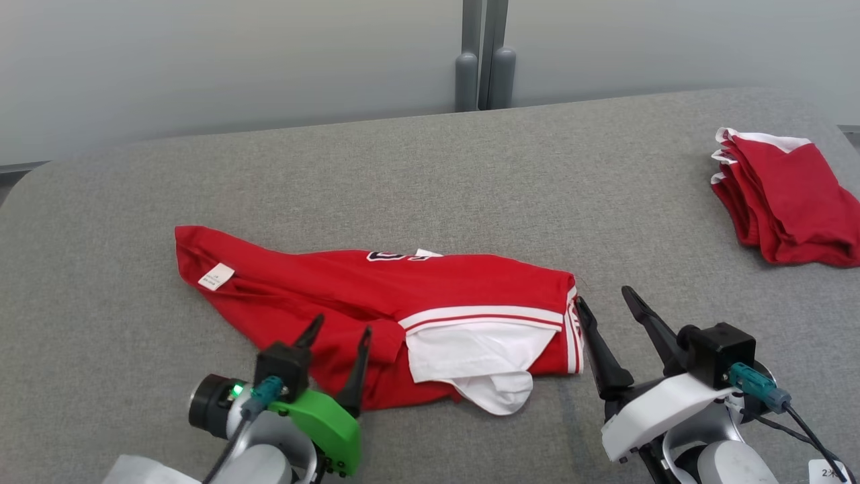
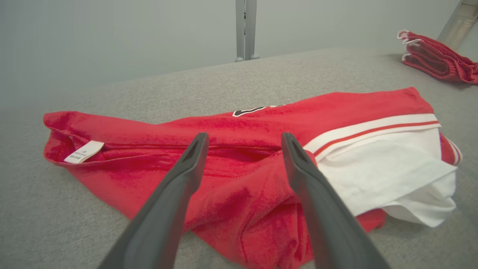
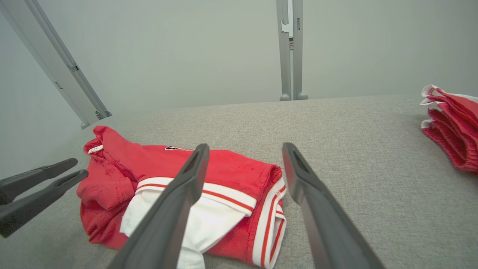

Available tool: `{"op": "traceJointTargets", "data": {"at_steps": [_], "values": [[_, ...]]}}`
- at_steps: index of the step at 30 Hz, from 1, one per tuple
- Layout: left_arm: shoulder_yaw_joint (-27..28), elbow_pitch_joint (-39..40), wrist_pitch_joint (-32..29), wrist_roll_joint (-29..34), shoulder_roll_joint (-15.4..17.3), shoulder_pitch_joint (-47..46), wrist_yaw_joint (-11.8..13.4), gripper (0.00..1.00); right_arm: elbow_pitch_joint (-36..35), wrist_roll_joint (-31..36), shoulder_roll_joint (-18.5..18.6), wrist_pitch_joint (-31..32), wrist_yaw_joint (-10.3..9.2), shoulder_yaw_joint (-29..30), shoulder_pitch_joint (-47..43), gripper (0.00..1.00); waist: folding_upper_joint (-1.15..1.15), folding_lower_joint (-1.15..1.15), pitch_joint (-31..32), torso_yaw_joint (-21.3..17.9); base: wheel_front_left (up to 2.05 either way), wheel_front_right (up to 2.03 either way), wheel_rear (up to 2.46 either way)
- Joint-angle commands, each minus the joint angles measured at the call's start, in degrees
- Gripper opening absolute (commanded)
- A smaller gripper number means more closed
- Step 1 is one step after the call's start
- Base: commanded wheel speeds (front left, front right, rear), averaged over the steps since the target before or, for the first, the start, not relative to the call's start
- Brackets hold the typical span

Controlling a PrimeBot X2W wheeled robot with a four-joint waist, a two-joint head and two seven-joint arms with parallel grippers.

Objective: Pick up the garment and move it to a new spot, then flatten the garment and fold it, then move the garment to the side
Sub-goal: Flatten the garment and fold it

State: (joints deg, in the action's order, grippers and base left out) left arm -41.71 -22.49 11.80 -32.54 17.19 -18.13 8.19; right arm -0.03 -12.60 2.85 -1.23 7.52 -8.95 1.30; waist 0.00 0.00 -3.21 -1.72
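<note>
While the red garment (image 1: 470, 282) lies rumpled on the grey table (image 1: 430, 175), my left gripper (image 1: 341, 325) hangs spread wide above it and my right gripper (image 1: 603, 296) gapes beside its striped hem (image 1: 572, 329).

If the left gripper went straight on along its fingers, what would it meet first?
Probably the red garment: its rumpled folds lie directly ahead of the open left gripper, though depth is unclear.

The left gripper (image 1: 340, 327) sits at the lower left of the head view, jaws spread wide, holding nothing. The right gripper (image 1: 603, 296), lower right, is equally spread and tilts toward the upper left.
</note>
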Motion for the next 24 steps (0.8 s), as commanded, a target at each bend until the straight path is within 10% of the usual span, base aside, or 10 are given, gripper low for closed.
{"op": "traceJointTargets", "data": {"at_steps": [1,13,14,15,16,24], "values": [[-0.3,0.0,-0.4,0.3,-0.1,0.5,-0.1,1.00,0.1,-0.2,0.1,-0.4,-0.07,0.1,-0.8,1.00,0.00,0.00,0.1,0.0,0.00,0.00,0.00],[-5.9,-6.3,-7.1,3.1,-2.9,-3.3,0.3,1.00,0.3,-0.6,0.1,-1.1,-0.07,-0.6,-0.4,1.00,0.00,0.00,-0.3,-2.3,0.00,0.00,0.00],[-6.0,-6.9,-7.5,3.3,-2.9,-3.5,0.4,0.79,0.4,-0.6,0.1,-1.1,-0.07,-0.5,-0.5,1.00,0.00,0.00,-0.4,-2.4,0.00,0.00,0.00],[-6.1,-7.2,-7.4,3.3,-3.0,-3.7,0.3,0.18,0.4,-0.5,0.1,-1.1,-0.07,-0.5,-0.5,1.00,0.00,0.00,-0.4,-2.5,0.00,0.00,0.00],[-6.0,-7.5,-7.1,3.2,-3.2,-3.8,0.3,0.00,0.4,-0.5,0.1,-1.2,-0.07,-0.5,-0.4,1.00,0.00,0.00,-0.5,-2.6,0.00,0.00,0.00],[-2.7,-8.2,-3.7,0.7,-3.6,-1.7,3.2,0.00,0.6,-0.3,0.1,-1.2,-0.07,-0.2,-0.9,1.00,0.00,0.00,0.3,-2.3,0.00,0.00,0.00]]}}
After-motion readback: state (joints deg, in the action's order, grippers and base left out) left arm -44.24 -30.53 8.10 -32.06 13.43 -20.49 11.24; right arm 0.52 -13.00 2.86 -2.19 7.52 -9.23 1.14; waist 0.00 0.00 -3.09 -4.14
